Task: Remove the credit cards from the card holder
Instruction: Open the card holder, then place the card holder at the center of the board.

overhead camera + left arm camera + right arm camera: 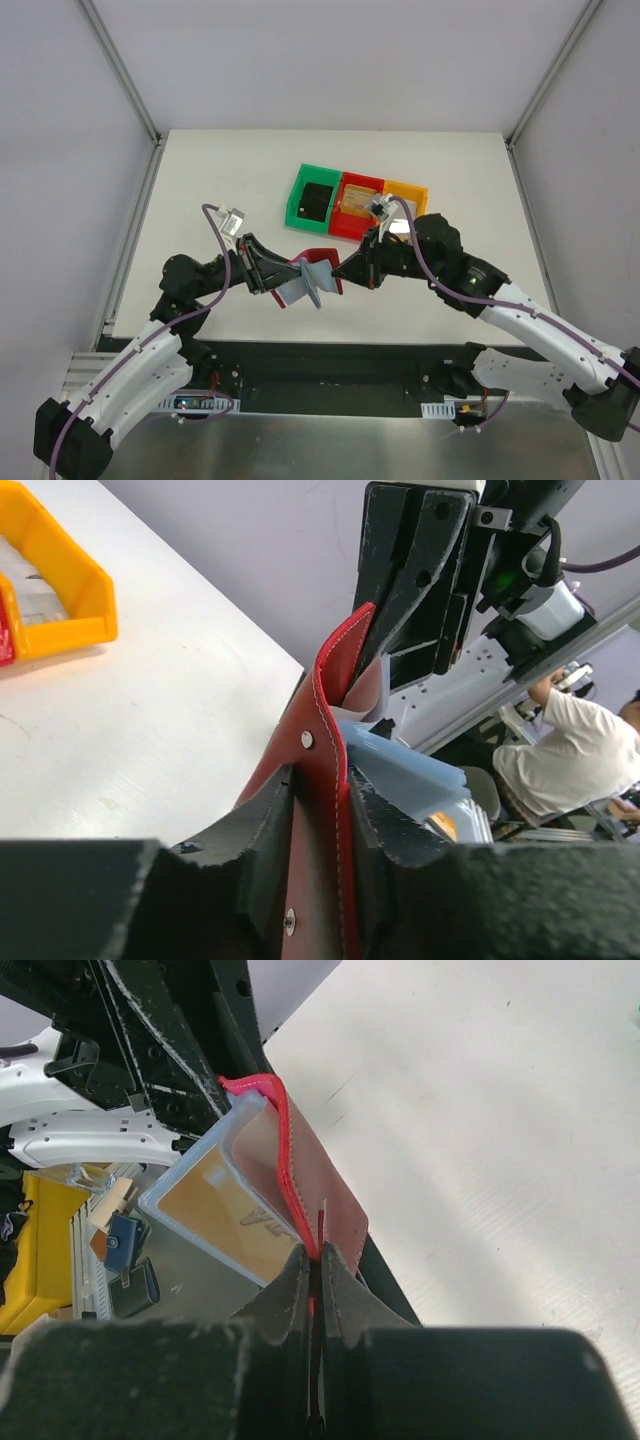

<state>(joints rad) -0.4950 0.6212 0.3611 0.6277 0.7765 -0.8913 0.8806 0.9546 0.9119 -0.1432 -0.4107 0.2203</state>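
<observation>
The red card holder hangs open above the table's near edge, held between both arms. My left gripper has a red cover flap between its pads and is shut on it. From the other side my right gripper is shut on a thin red edge of the card holder, its jaws pressed tight. A tan-gold credit card sits in a blue-grey inner pocket. A black card lies in the green bin and a tan one in the red bin.
The green bin, red bin and orange bin stand side by side just behind the arms, at mid-table. The orange bin also shows in the left wrist view. White table surface extends to the left and to the back.
</observation>
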